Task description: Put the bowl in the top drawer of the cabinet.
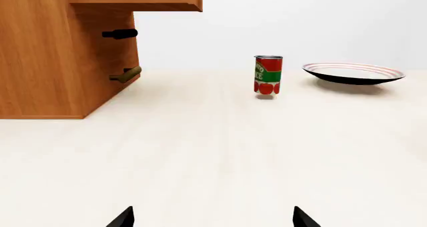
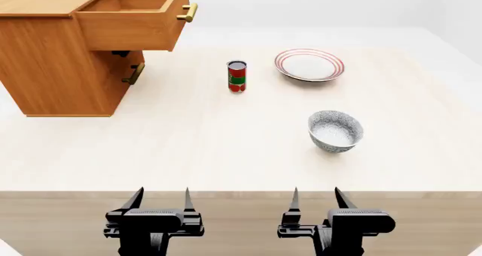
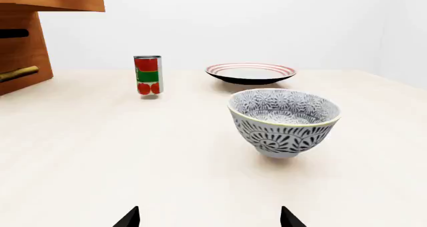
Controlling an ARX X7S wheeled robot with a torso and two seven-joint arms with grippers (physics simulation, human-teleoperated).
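We see bowl (image 2: 335, 131) upright, right of centre in head view, ahead of right gripper (image 2: 315, 198); both grippers' fingers wide, empty; we judge it rigid, glazed-slick, breakable; pinch rim wall.

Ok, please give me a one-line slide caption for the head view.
Bowl upright on the table, top drawer open, both grippers open at the near edge.

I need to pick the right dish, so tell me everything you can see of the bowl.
The bowl is small, deep and round, white with a dense blue-grey pattern inside and out, ceramic-looking, on a narrow foot. It stands upright and empty on the pale table, nearer the robot than the red-ringed plate. Nothing else touches it.
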